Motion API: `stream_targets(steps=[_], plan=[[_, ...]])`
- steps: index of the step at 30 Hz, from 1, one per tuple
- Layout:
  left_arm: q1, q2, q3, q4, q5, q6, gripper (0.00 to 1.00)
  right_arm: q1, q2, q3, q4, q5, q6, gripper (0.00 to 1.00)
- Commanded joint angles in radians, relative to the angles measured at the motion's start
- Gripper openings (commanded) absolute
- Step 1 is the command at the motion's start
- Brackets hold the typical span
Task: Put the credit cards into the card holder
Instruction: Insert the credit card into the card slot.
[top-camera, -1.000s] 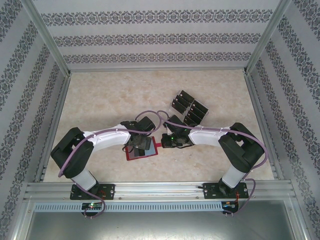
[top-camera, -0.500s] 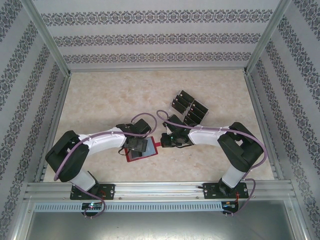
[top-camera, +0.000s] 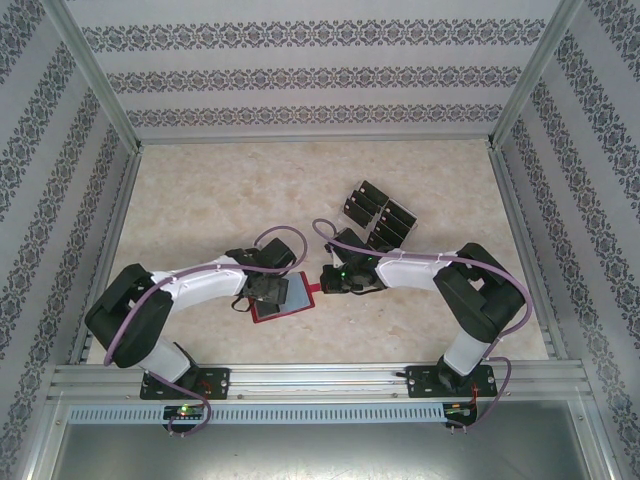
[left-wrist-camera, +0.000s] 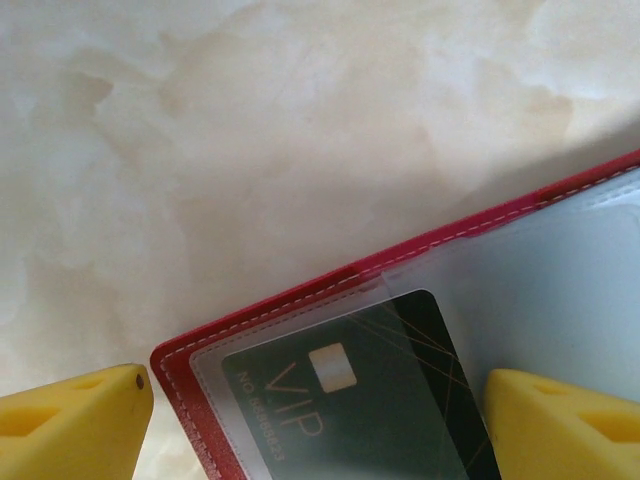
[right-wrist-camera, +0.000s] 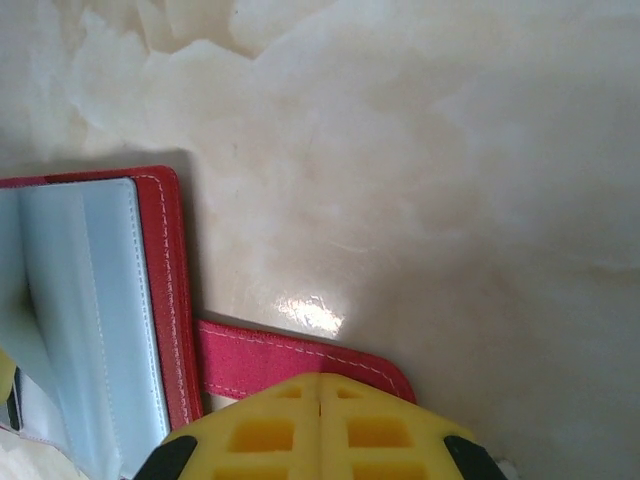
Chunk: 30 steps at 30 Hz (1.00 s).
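**Overhead view.** The card holder (top-camera: 295, 301) lay open on the table (top-camera: 200, 200) just below centre, between the 2 arms. The left gripper (top-camera: 268, 290) hung over it with its 2 fingers set wide. In the left wrist view they flanked 1 black credit card (left-wrist-camera: 350, 400), which lay part-way under a clear pocket at lower centre. The right gripper (right-wrist-camera: 320, 425), fingers pressed together, sat over the red snap tab (right-wrist-camera: 270, 345) at the bottom of its frame. Further credit cards (top-camera: 380, 215) stood in tiers right of centre.
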Motion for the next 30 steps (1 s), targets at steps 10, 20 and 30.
stream_targets(steps=[10, 20, 30], plan=[[0.03, -0.062, -0.055, -0.08, -0.057, -0.026, 0.86, -0.018, 0.085, -0.041, -0.094, 0.093, -0.01, 0.0], [0.034, -0.091, -0.038, -0.043, -0.016, -0.006, 0.89, -0.018, 0.08, -0.038, -0.093, 0.086, -0.006, 0.0], [0.064, -0.206, -0.069, 0.028, 0.096, -0.057, 0.97, -0.036, 0.045, -0.026, -0.135, 0.111, -0.019, 0.0]])
